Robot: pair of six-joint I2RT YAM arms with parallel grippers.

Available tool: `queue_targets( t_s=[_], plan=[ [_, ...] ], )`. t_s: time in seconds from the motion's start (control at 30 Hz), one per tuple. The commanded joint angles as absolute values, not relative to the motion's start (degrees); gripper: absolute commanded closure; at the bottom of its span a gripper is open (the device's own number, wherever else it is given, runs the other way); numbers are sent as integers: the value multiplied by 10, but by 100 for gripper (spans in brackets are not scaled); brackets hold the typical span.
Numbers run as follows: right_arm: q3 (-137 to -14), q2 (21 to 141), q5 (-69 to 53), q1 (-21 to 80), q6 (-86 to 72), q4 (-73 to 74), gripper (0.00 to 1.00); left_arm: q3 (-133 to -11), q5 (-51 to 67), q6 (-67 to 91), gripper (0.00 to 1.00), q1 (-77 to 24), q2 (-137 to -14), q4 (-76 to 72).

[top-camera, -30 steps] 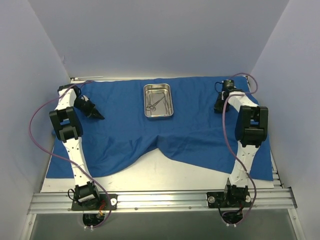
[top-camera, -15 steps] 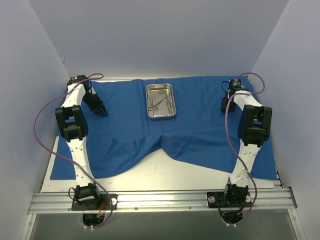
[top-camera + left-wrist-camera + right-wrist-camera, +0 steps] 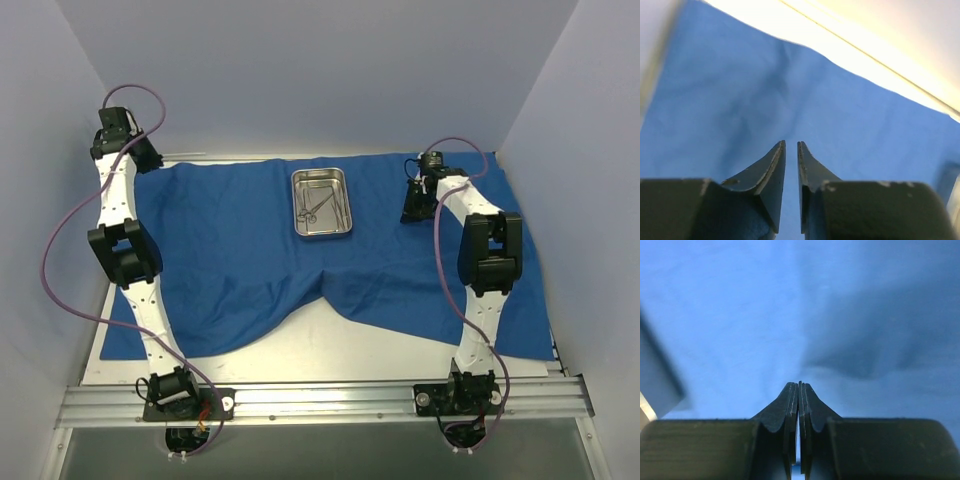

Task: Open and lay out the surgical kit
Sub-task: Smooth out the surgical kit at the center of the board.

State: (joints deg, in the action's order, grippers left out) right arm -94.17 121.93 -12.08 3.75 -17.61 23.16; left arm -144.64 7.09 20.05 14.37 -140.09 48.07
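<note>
Currently the blue cloth (image 3: 230,250) lies opened out over most of the table (image 3: 330,345), reaching the back edge and both sides. Its near edge is uneven: a notch at the middle exposes the white tabletop, and the cloth comes further forward to the left and right of it. There are creases around the notch.

Centre-rear on the cloth sits the steel tray (image 3: 345,205), long side running front to back. Inside it the instruments (image 3: 312,207) lie crossed over one another. Their number cannot be made out from above.

At the far-left corner the left gripper (image 3: 790,144) is held high, with the arm stretched up and back over the rear-left corner of the cloth. In the wrist view its fingers stand a narrow slit apart with nothing between them. Below them is cloth, then its back edge and a bright strip of table beyond. The tips appear clear of the fabric.

To the right of the tray, near it but not touching, the right gripper (image 3: 800,383) points down over the cloth. Its fingers are pressed flat together, with nothing visible between them. The wrist view shows a soft fold in the cloth past the tips and a blurred grey edge at frame left that cannot be identified. Whether the tips touch the cloth cannot be judged.
</note>
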Motion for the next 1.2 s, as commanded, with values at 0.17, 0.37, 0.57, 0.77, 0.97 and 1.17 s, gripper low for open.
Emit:
queue_targets(
  t_s=[0.17, 0.37, 0.57, 0.77, 0.97, 1.17],
  plan=[
    [-919, 1175, -185, 26, -192, 178, 100, -1469, 6, 114, 98, 146, -1469, 400],
    [-904, 1181, -197, 29, -208, 155, 100, -1547, 36, 148, 98, 168, -1556, 428],
    [-900, 1201, -196, 27, -207, 147, 100, -1576, 84, 169, 98, 186, -1600, 451],
    [-925, 1237, -196, 27, -222, 169, 100, -1620, 83, 208, 98, 216, -1646, 549],
    [-925, 1284, -200, 21, -267, 178, 100, -1632, 105, 219, 98, 245, -1666, 578],
    [-897, 1312, -115, -21, -294, 233, 100, -1618, 98, 203, 98, 248, -1651, 559]
  ],
)
